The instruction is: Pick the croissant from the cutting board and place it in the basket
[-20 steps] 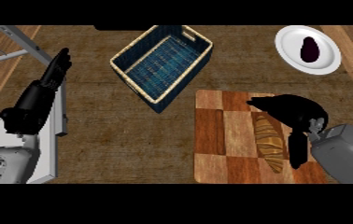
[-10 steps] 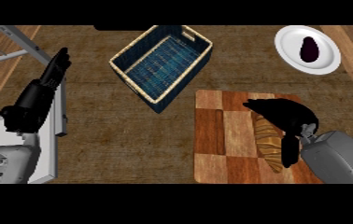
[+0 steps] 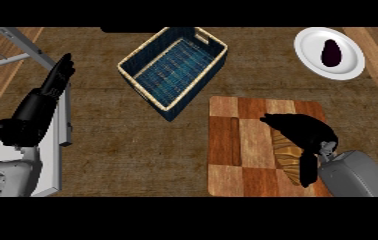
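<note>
From the head view I read no writing or labels anywhere on the counter (image 3: 133, 149). The basket (image 3: 173, 70) sits tilted at upper centre, dark blue with a pale woven rim, and I see nothing inside but its slatted blue floor. At the upper right a white plate (image 3: 330, 52) holds one dark purple, egg-shaped item (image 3: 330, 53). The cutting board (image 3: 255, 146), a patchwork of light and reddish wood blocks, lies at lower right, just beside the basket's near corner. The croissant (image 3: 288, 155) is on the board's right part: golden brown, ridged, long, running up and down the view. My right hand (image 3: 303, 129) is on top of it, fingers stretched out straight over its upper end and the thumb apart at its right side, so I don't call that a grasp yet. My left hand (image 3: 57, 75) rests at the left edge, fingers straight and relaxed, holding nothing.
</note>
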Robot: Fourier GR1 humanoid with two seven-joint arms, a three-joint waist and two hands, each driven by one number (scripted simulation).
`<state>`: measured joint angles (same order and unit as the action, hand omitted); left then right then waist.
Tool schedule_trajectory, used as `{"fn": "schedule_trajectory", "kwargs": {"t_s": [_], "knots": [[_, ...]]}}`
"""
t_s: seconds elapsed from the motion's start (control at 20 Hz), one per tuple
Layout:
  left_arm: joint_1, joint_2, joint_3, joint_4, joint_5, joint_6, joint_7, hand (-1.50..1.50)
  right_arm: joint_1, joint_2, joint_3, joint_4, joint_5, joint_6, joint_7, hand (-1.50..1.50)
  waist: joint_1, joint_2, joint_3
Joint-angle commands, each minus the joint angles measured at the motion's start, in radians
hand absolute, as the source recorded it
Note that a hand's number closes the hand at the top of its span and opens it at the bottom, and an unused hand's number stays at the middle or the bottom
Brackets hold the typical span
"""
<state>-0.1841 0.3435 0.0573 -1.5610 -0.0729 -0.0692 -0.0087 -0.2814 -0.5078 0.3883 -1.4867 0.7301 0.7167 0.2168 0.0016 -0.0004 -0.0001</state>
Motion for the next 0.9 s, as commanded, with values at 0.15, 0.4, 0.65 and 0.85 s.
{"fn": "schedule_trajectory", "kwargs": {"t_s": [0.15,0.4,0.65,0.85], "knots": [[-0.024,-0.051,-0.011,-0.015,-0.055,0.017,0.046,0.00,0.015,0.011,-0.039,0.137,0.102,-0.059,-0.113,-1.50,0.001,0.001,0.000],[-0.065,-0.047,0.030,-0.027,-0.040,-0.020,0.082,0.00,0.034,0.071,-0.054,0.108,0.161,-0.052,-0.097,-1.50,-0.002,0.000,0.000],[-0.032,-0.043,0.056,-0.042,-0.039,-0.045,0.048,0.00,0.045,0.129,-0.061,0.177,0.206,-0.086,-0.120,1.50,0.000,0.000,0.000],[-0.075,-0.056,0.045,-0.011,-0.046,-0.051,0.082,0.00,-0.048,0.116,-0.100,0.289,0.205,-0.088,-0.210,1.50,0.003,0.002,0.000]]}}
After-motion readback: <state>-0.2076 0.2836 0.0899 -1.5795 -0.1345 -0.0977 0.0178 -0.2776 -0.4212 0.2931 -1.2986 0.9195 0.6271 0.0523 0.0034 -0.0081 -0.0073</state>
